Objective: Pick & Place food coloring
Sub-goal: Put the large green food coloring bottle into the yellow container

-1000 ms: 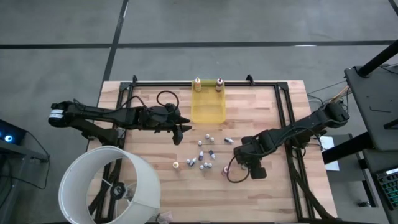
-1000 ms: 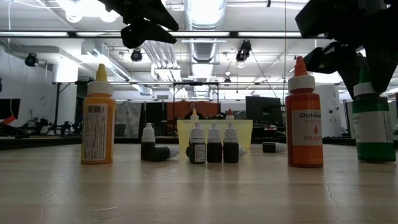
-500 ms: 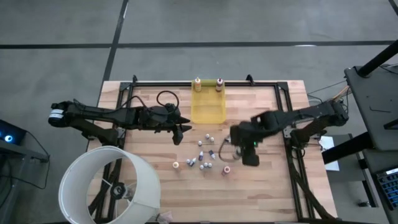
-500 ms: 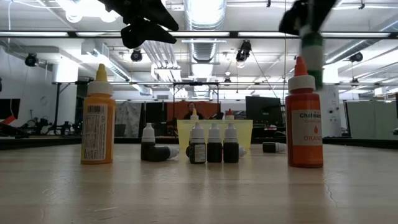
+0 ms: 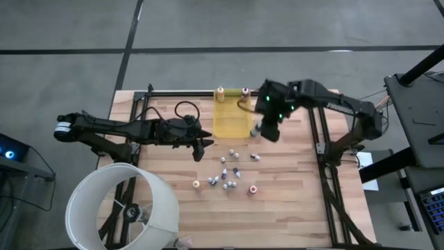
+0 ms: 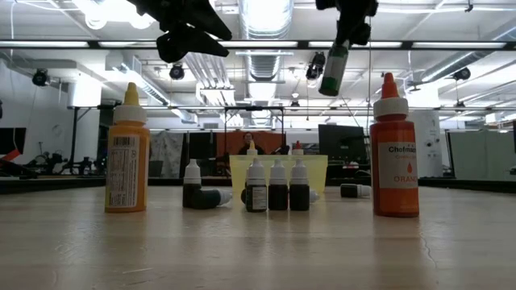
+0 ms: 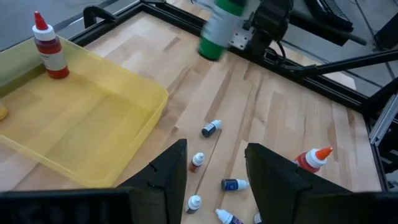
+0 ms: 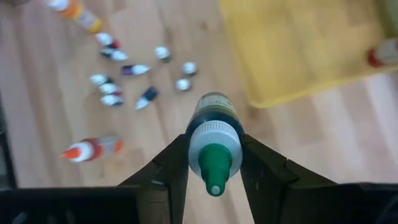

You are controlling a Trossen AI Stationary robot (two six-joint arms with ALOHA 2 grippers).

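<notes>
Right gripper point(image 8: 214, 158) is clamped on a green bottle point(image 8: 214, 134), held in the air just off the yellow tray's point(image 5: 230, 125) right edge, cap toward the wrist camera. Bottle hangs tilted in the low view, so I'd level it over the tray's open floor before lowering and release only once the base is down; otherwise it likely tips. Keep clear of the two bottles point(image 5: 232, 93) standing at the tray's far end.

Left gripper point(image 7: 214, 171) hovers left of the tray, fingers parted, nothing between them.

Rest of the food coloring point(image 5: 227, 173) lies loose on the table point(image 5: 298, 208) near the tray.

Hard to tell: the green bottle's label, and from above the arm covers most of it. Small bottles' cap colours are too small to sort.
</notes>
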